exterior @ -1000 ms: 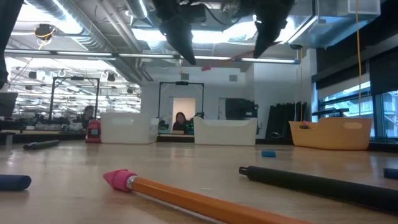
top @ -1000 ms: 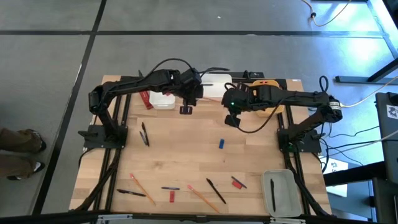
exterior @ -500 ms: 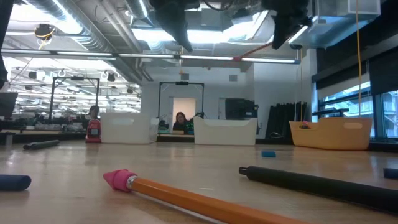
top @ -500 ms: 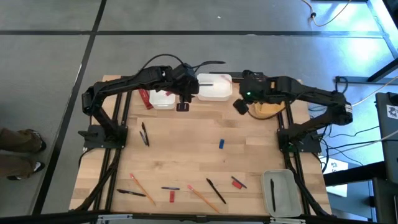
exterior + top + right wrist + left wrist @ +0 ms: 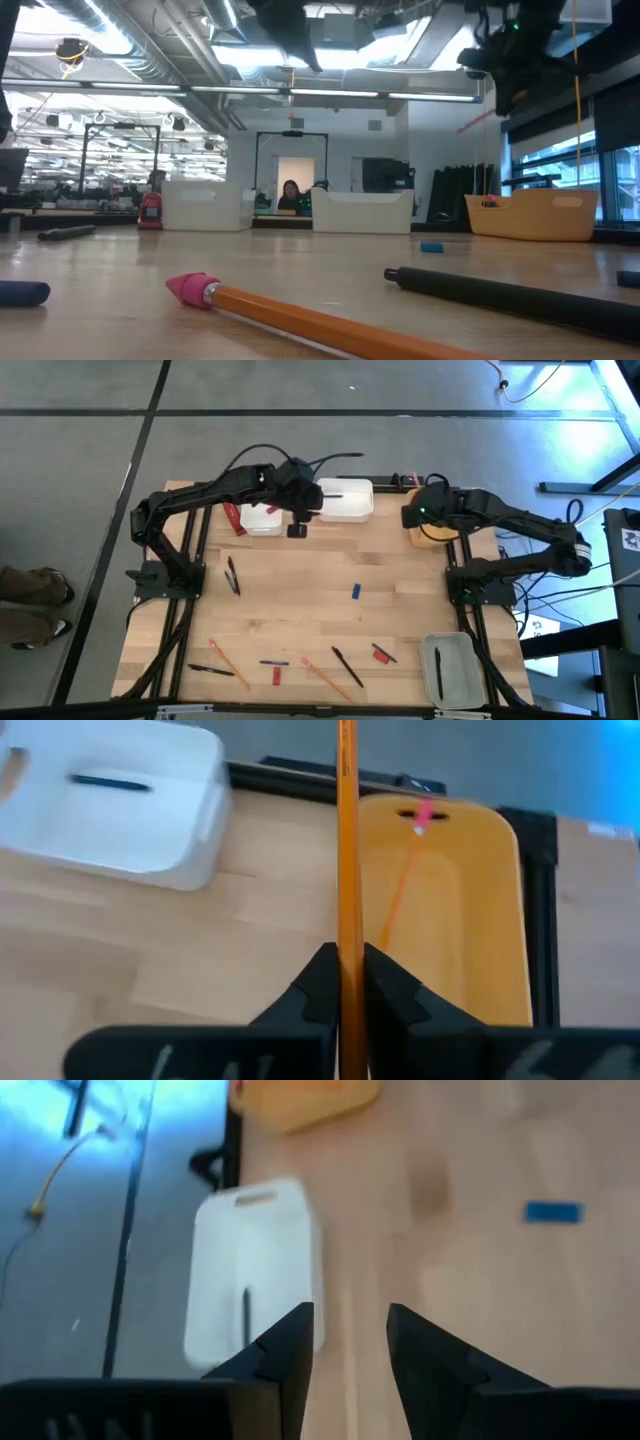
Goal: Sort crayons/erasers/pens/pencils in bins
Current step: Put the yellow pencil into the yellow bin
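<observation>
Right jaws clenched on a pencil (image 5: 347,840) above the yellow bin (image 5: 450,920) — I see left jaws parted, empty, beside the wider white bin (image 5: 250,1270).

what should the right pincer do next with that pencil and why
Probably ease a little farther over the yellow-orange bin and open. The right pincer is shut on a pencil that hangs above the bin's edge, and another pencil already lies inside, so this looks like the pencil bin.
</observation>
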